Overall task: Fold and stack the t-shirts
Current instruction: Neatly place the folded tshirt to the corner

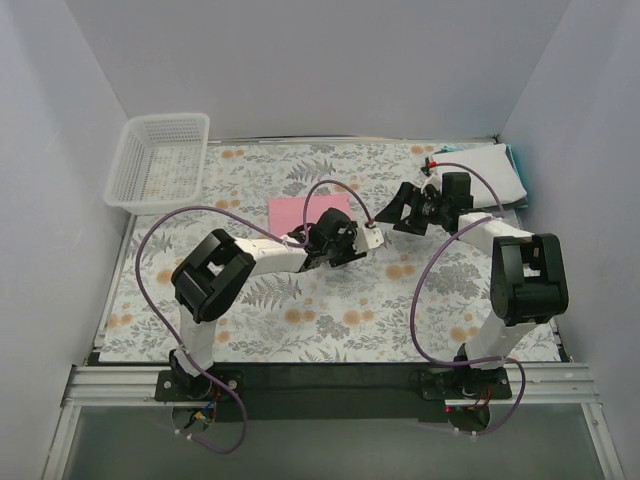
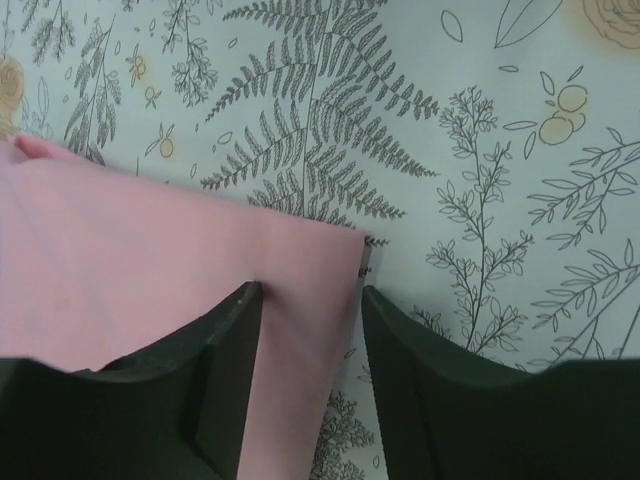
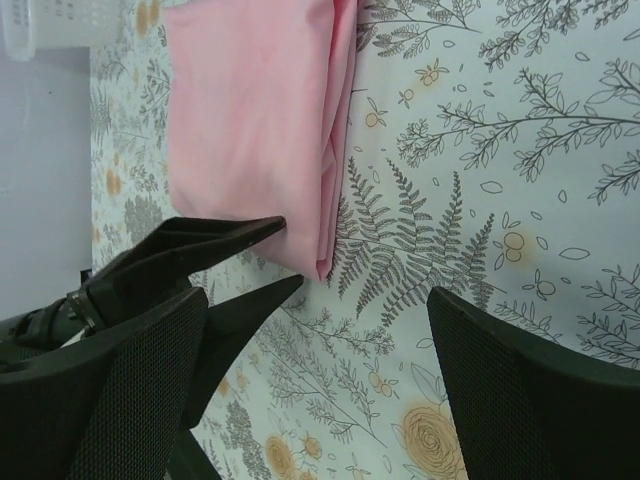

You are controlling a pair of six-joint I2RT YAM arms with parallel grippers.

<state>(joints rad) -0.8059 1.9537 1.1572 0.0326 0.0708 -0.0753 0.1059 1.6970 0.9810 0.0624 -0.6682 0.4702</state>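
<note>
The pink t-shirt lies folded into a flat rectangle on the floral tablecloth, left of centre. It also shows in the left wrist view and the right wrist view. My left gripper is open and low over its near right corner, one finger on the pink cloth and the other on the tablecloth. My right gripper is open and empty, just right of the shirt. A stack of folded white t-shirts with teal edges lies at the back right.
A white mesh basket stands at the back left corner. The floral tablecloth covers the table. White walls close in the back and both sides. Purple cables loop off both arms.
</note>
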